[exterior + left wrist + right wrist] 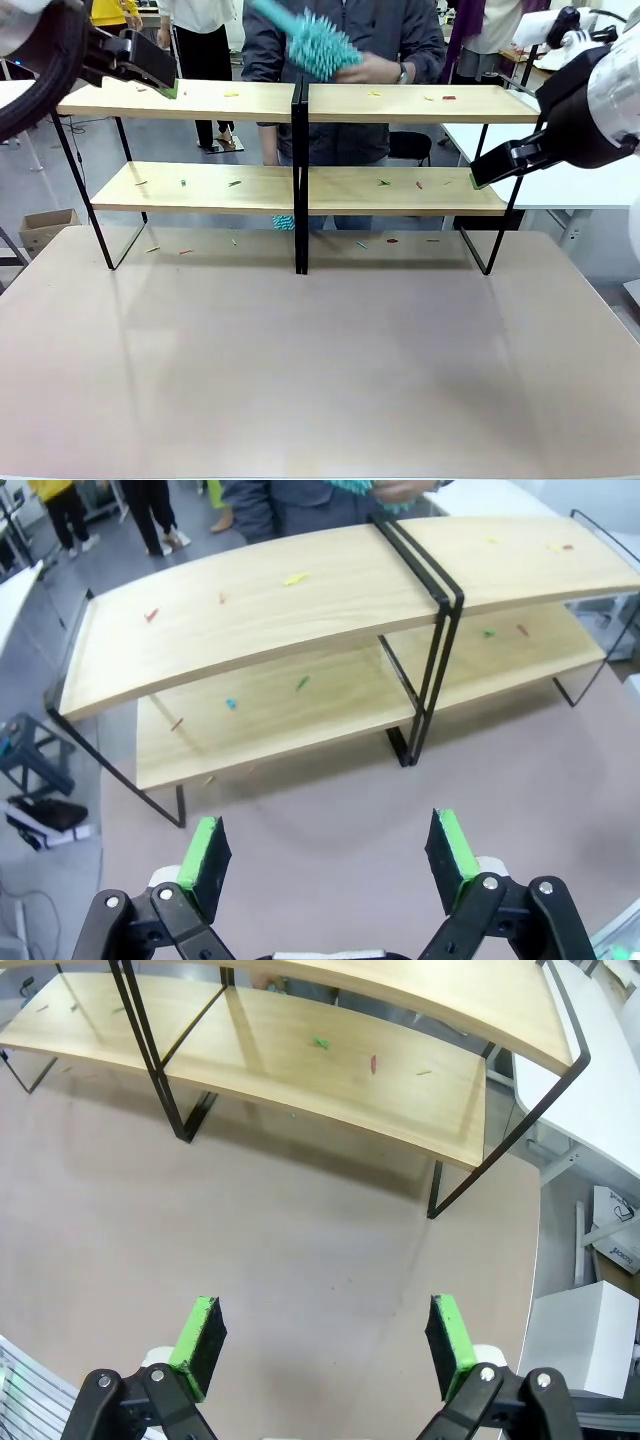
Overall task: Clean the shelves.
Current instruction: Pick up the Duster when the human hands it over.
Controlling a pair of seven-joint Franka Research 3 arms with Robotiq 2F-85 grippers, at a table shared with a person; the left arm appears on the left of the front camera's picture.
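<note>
The shelves (200,100) are a two-tier rack of light-wood boards on a thin black frame with a central black post, standing at the far side of the table. Small coloured scraps lie scattered on both boards and on the table under them. Behind the rack a person holds a teal spiky duster (318,45) above the top board. My left gripper (165,85) hovers open at the top board's left end. My right gripper (478,180) hangs open off the lower board's right end. The left wrist view looks down on the shelves (300,600) past the open left gripper (330,860). Below the shelves (330,1060) in the right wrist view, the right gripper (325,1345) is open with nothing in it.
The brown table (320,370) spreads bare in front of the rack. A white table (560,170) stands at the right behind my right arm. A cardboard box (45,228) sits on the floor at left. Other people stand farther back.
</note>
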